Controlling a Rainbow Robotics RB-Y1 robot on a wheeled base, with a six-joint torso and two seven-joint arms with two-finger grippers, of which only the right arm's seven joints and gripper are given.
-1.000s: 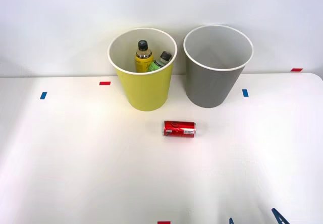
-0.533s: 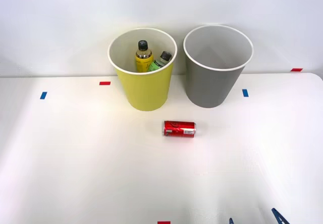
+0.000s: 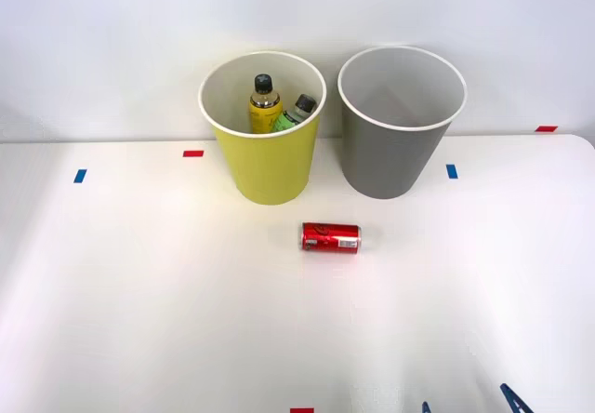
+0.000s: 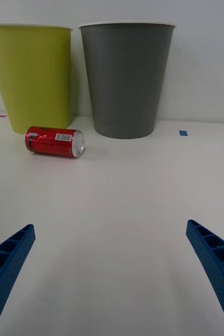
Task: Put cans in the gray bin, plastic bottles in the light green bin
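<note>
Table (image 3: 139, 320): white, flat, marked with small red and blue tape pieces; bears both bins and one can

Gray bin (image 3: 402, 125): round, tapered, white rim, upright at the far side of the table, to the robot's right of its twin; what lies inside cannot be told from here

Light green bin (image 3: 268, 157): same form, yellow-green wall, white inside, upright just beside the gray bin without touching it. Holds two bottles

Right gripper (image 4: 112, 278): blue ribbed fingers (image 4: 9, 257) spread wide apart, nothing between them, low over the near table, well apart from the can; fingertips also peek in at the front view's near edge (image 3: 509, 396)

Yellow bottle (image 3: 264, 104): black cap, standing in the light green bin, sorted

Green bottle (image 3: 296, 113): dark gray cap, leaning beside the yellow one in the same bin, sorted

Red can (image 3: 330, 237): silver ends, lying on its side on the table, in front of the gap between the two bins, touching neither. Long axis runs across the robot's front. Judged light, thin-walled, smooth; likely to roll if nudged and to dent if squeezed hard. Best taken at mid-length of the barrel, fingers closing across its round sides, moderate force. Destination: gray bin
</note>
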